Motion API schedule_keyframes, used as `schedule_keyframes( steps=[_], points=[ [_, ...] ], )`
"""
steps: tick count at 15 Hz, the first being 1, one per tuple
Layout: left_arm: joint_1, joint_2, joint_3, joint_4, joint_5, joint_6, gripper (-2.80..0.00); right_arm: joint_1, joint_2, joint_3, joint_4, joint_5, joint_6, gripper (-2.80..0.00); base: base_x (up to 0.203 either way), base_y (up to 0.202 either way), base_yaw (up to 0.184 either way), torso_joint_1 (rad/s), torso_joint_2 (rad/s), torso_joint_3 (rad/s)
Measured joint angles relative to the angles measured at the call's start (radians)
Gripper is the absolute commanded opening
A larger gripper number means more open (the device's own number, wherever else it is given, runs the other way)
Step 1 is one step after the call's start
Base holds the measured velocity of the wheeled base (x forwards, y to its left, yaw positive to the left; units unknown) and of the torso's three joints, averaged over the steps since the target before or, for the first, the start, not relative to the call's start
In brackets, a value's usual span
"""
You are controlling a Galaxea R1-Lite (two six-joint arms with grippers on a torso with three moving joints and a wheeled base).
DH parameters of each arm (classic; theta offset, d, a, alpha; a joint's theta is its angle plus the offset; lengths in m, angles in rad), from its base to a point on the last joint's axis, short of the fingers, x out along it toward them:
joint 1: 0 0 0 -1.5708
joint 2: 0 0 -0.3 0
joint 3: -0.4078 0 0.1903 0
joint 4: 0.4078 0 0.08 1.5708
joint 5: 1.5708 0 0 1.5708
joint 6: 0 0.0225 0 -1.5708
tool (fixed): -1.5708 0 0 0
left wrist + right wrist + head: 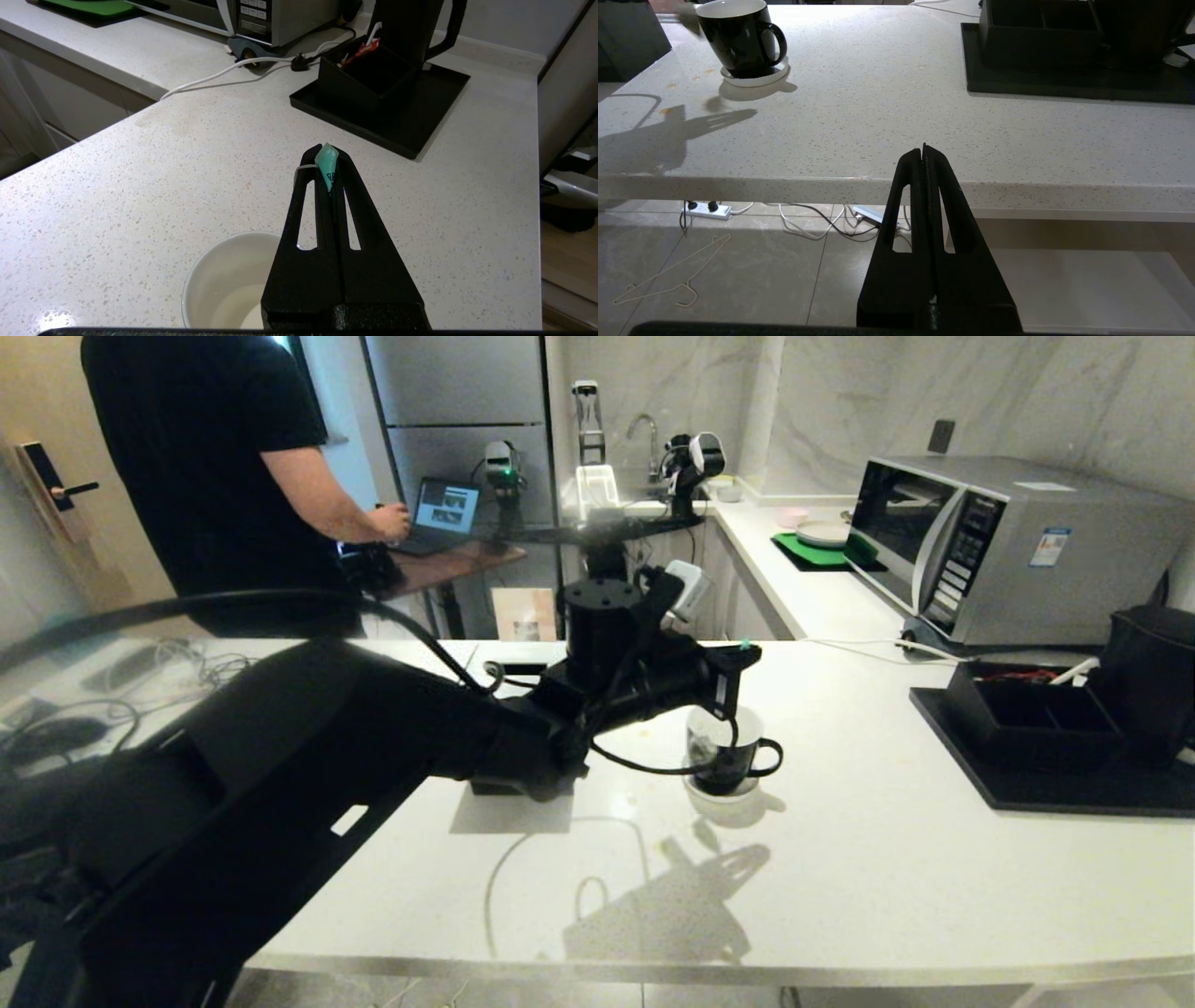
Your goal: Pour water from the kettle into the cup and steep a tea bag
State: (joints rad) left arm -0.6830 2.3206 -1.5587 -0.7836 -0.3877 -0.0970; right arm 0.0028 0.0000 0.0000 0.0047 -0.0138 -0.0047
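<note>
black cup (729,756) upright on coaster, kettle (1153,681) probably on tray

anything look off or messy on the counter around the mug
Mostly tidy. Small brownish stains mark the counter near the cup, which sits upright on its coaster. A wire coat hanger lies on the floor below. The left gripper pinches a teal tag above the cup.

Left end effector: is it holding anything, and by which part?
Yes. The left end effector is shut on the tea bag's green paper tag, pinched at its tips above the cup; a white string leaves the tag.
</note>
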Motion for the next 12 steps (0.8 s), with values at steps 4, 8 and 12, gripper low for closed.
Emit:
schedule_keyframes(
  steps=[4, 8, 12],
  points=[
    [0.005, -0.002, -0.010, 0.004, -0.006, -0.001, -2.80, 0.000, 0.000, 0.000, 0.000, 0.000, 0.000, -2.80, 0.000, 0.000, 0.000, 0.000, 0.00, 0.000],
    [0.007, -0.011, -0.023, 0.005, -0.010, -0.001, -2.80, 0.000, 0.000, 0.000, 0.000, 0.000, 0.001, -2.80, 0.000, 0.000, 0.000, 0.000, 0.00, 0.000],
    [0.005, -0.014, -0.057, 0.026, -0.012, -0.001, -2.80, 0.000, 0.000, 0.000, 0.000, 0.000, 0.001, -2.80, 0.000, 0.000, 0.000, 0.000, 0.00, 0.000]
  ],
)
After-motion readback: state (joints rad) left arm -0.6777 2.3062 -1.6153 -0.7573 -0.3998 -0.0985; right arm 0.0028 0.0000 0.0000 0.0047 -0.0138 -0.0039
